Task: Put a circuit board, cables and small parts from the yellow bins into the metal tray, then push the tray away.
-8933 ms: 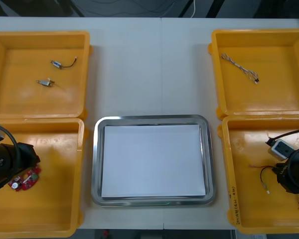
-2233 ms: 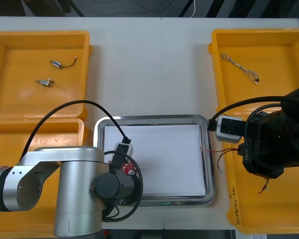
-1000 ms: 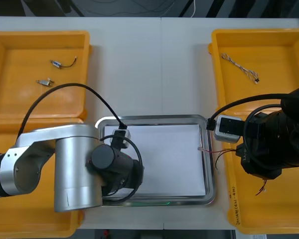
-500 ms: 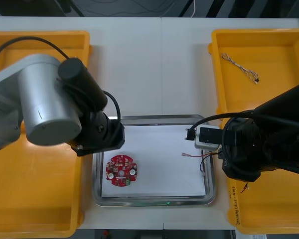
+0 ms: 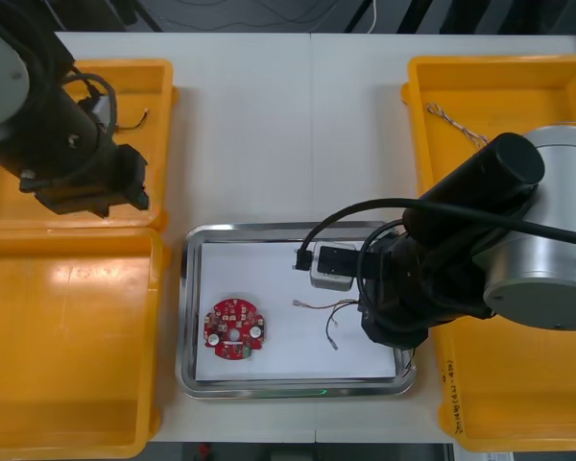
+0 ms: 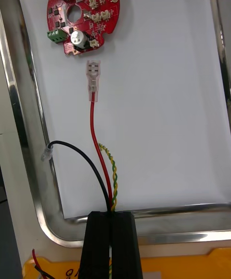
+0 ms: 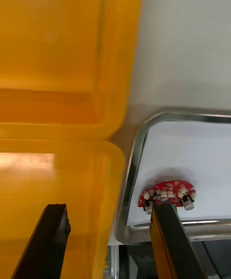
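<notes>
Light table (image 5: pixel 288 125) seen from steeply above, yellow bins (image 5: pixel 77 336) down both sides and the metal tray (image 5: pixel 186 317) between them toward the near edge. The round red circuit board (image 5: pixel 233 328) is already in the tray, flat on the white liner by its near-left corner.

Right gripper (image 6: pixel 111 240) hangs over the tray's right edge, fingers squeezed nearly together on a bundle of cables (image 6: pixel 109 199): a red one, a black one and a yellow-green twisted pair. They run from the fingertips across the liner toward the board. The red one's clear connector (image 6: pixel 91 82) stops just short of the board, not touching it, and the black one curls off toward the tray's rim. Can't tell whether the loose ends lie on the liner or hang just above it.

Left gripper (image 7: pixel 110 245) is over the left bins, about where the two meet, close to the tray's far-left corner, fingers spread wide with nothing between them.

Far-right bin (image 5: pixel 422 144) has a thin twisted cable (image 5: pixel 448 119), partly hidden behind the right arm (image 5: pixel 538 240). In the far-left bin (image 5: pixel 163 106) a small metal part (image 5: pixel 139 119) pokes out beside the left arm (image 5: pixel 58 144).
</notes>
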`<state>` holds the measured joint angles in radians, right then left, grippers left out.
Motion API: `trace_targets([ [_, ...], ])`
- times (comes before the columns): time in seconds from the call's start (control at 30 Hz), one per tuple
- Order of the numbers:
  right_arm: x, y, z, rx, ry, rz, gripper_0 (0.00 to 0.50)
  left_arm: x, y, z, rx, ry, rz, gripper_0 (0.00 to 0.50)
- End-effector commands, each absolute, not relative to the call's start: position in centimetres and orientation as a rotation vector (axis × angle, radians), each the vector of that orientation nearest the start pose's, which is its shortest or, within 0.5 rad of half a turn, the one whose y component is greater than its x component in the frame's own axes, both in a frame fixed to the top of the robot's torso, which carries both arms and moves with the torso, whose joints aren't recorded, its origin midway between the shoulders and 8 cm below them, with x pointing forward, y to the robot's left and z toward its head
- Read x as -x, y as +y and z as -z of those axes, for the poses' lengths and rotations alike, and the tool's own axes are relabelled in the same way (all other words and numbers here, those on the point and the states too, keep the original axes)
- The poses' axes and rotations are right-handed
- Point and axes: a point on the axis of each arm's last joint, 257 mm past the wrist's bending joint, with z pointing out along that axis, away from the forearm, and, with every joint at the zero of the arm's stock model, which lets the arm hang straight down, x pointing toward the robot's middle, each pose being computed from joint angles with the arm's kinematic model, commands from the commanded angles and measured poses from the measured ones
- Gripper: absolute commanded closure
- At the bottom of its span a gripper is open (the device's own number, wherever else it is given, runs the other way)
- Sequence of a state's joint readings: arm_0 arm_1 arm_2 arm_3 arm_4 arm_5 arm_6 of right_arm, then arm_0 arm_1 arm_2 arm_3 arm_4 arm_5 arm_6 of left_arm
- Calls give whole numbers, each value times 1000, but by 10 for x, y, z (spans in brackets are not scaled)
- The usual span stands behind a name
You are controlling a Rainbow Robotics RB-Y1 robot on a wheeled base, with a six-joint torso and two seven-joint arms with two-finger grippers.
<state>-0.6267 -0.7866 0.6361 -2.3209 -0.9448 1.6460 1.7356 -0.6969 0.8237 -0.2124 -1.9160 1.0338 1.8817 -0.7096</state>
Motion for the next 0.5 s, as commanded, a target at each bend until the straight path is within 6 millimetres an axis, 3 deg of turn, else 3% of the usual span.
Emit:
trace_targets([
  [0.03, -333, -74, 219, 1793, 2044, 39, 500, -454, 283, 100, 100, 2749, 100, 0],
  [0.27, -335, -75, 256, 1816, 2119, 86, 500, -473, 328, 84, 189, 2705, 100, 0],
  [0.5, -345, -72, 278, 1799, 2129, 167, 500, -482, 364, 80, 303, 2667, 20, 0],
])
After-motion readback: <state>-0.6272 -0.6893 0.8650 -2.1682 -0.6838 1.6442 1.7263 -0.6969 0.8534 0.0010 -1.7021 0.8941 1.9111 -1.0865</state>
